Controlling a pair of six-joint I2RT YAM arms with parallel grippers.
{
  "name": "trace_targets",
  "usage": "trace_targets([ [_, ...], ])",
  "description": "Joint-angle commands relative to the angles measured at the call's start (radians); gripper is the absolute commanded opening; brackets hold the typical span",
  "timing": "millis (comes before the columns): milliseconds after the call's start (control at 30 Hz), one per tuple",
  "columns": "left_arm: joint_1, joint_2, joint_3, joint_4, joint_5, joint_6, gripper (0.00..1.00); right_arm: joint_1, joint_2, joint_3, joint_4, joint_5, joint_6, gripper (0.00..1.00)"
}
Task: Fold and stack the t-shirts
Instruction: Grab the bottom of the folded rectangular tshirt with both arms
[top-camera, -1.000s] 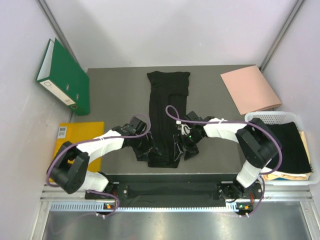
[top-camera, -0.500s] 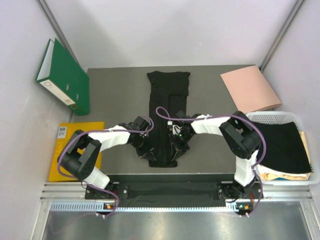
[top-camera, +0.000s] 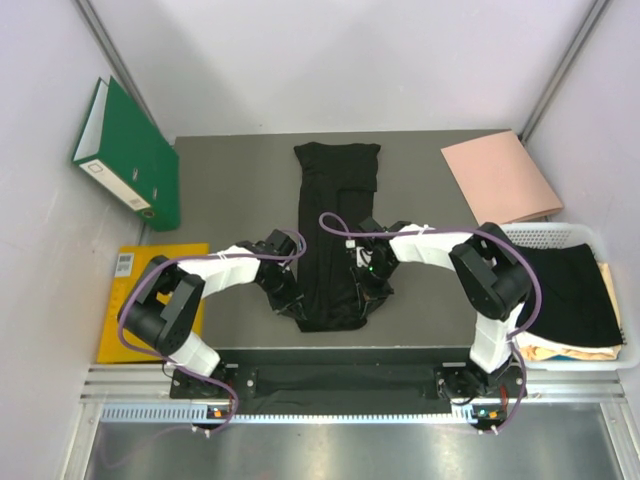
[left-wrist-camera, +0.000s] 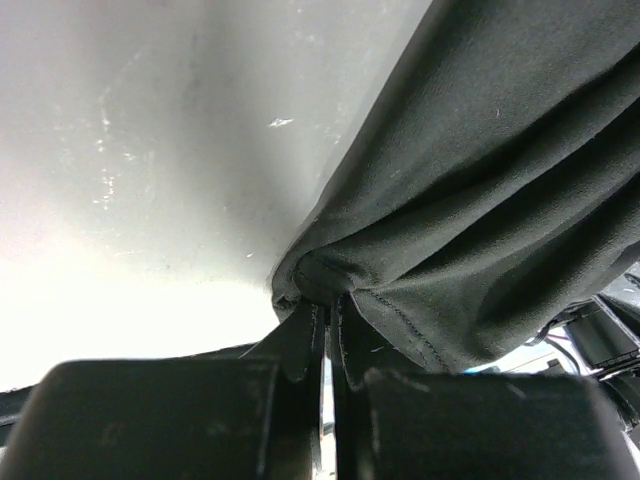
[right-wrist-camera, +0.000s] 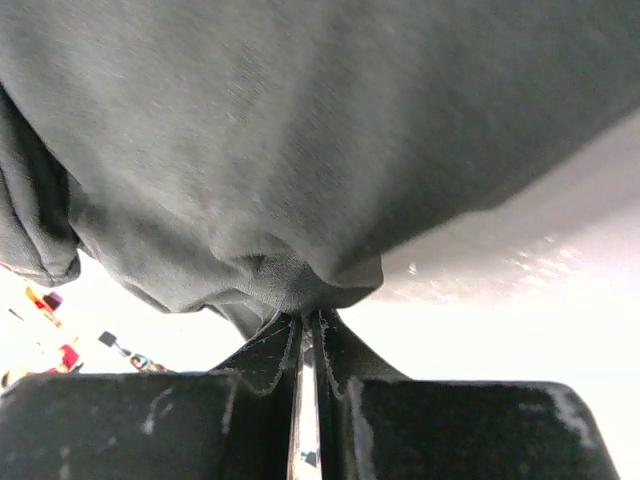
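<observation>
the folded black fabric t-shirt (top-camera: 335, 200) lies as a long narrow strip down the middle of the dark grey tabletop (top-camera: 230, 190), running from the far edge toward the near edge. the left gripper (top-camera: 293, 303) is clamped on the strip's near left corner, and the right gripper (top-camera: 366, 290) is clamped on its near right corner. a second black t-shirt (top-camera: 580, 290) rests in the white plastic basket (top-camera: 550, 232) beside the tabletop's right edge.
</observation>
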Motion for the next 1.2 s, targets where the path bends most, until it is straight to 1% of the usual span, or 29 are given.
trace_targets([
  [0, 0.003, 0.029, 0.026, -0.025, -0.023, 0.035, 0.00, -0.016, -0.037, -0.047, -0.079, 0.122, -0.078, 0.00],
  [100, 0.003, 0.026, 0.031, -0.025, -0.020, 0.040, 0.00, -0.017, -0.048, -0.084, -0.056, 0.103, -0.085, 0.00],
  [133, 0.005, 0.023, 0.031, -0.025, -0.017, 0.046, 0.04, -0.017, -0.044, -0.089, -0.046, 0.092, -0.084, 0.00],
  [167, 0.003, 0.021, 0.037, -0.024, -0.011, 0.051, 0.11, -0.017, -0.038, -0.086, -0.042, 0.084, -0.082, 0.00],
  [200, 0.003, 0.020, 0.045, -0.024, 0.001, 0.060, 0.26, -0.017, -0.037, -0.084, -0.038, 0.060, -0.081, 0.00],
  [233, 0.003, 0.004, 0.053, -0.037, 0.015, 0.077, 0.62, -0.017, -0.037, -0.081, -0.032, 0.052, -0.076, 0.00],
  [267, -0.001, -0.006, 0.063, -0.051, 0.017, 0.086, 0.81, -0.019, -0.041, -0.075, -0.030, 0.044, -0.075, 0.00],
  [333, -0.005, -0.066, 0.094, -0.091, 0.020, 0.112, 0.99, -0.019, -0.041, -0.072, -0.027, 0.034, -0.073, 0.00],
  [400, -0.003, -0.152, 0.102, -0.103, 0.014, 0.124, 0.99, -0.019, -0.044, -0.070, -0.025, 0.026, -0.075, 0.00],
  [467, -0.003, -0.207, 0.082, -0.116, -0.034, 0.115, 0.99, -0.017, -0.044, -0.080, -0.019, 0.018, -0.078, 0.00],
  [500, 0.000, -0.250, 0.032, -0.110, -0.055, 0.092, 0.99, -0.019, -0.043, -0.083, -0.018, 0.015, -0.079, 0.01],
  [533, 0.003, -0.263, -0.001, -0.093, -0.048, 0.074, 0.98, -0.017, -0.043, -0.086, -0.016, 0.012, -0.082, 0.01],
  [567, 0.006, -0.270, -0.033, -0.037, -0.028, 0.055, 0.91, -0.017, -0.040, -0.090, -0.013, 0.006, -0.081, 0.01],
  [633, 0.014, -0.251, -0.099, 0.007, 0.009, 0.020, 0.83, -0.019, -0.040, -0.093, -0.009, 0.003, -0.084, 0.01],
  [733, 0.015, -0.175, -0.127, 0.062, 0.058, 0.005, 0.60, -0.017, -0.046, -0.098, -0.009, 0.001, -0.082, 0.01],
  [767, 0.015, -0.157, -0.141, 0.088, 0.090, -0.006, 0.55, -0.019, -0.047, -0.099, -0.010, 0.003, -0.082, 0.01],
  [800, 0.011, -0.122, -0.153, 0.147, 0.105, -0.029, 0.49, -0.017, -0.049, -0.099, -0.010, 0.004, -0.082, 0.02],
  [867, 0.002, -0.089, -0.173, 0.183, 0.110, -0.049, 0.51, -0.019, -0.051, -0.096, -0.015, 0.004, -0.084, 0.02],
  [900, -0.009, -0.059, -0.177, 0.223, 0.116, -0.063, 0.59, -0.019, -0.052, -0.095, -0.016, 0.004, -0.085, 0.02],
  [933, -0.015, -0.048, -0.178, 0.240, 0.118, -0.070, 0.62, -0.020, -0.058, -0.095, -0.016, 0.004, -0.084, 0.02],
  [1000, -0.029, -0.014, -0.168, 0.274, 0.122, -0.084, 0.64, -0.020, -0.063, -0.087, -0.019, 0.001, -0.084, 0.02],
  [1067, -0.038, 0.009, -0.149, 0.280, 0.119, -0.087, 0.62, -0.020, -0.067, -0.077, -0.029, 0.003, -0.085, 0.02],
  [1100, -0.043, 0.030, -0.142, 0.283, 0.119, -0.084, 0.60, -0.020, -0.069, -0.072, -0.033, 0.001, -0.085, 0.03],
  [1133, -0.044, 0.039, -0.135, 0.286, 0.119, -0.081, 0.44, -0.020, -0.069, -0.064, -0.035, 0.001, -0.087, 0.03],
  [1167, -0.044, 0.050, -0.128, 0.283, 0.121, -0.075, 0.34, -0.022, -0.071, -0.060, -0.042, 0.000, -0.092, 0.03],
])
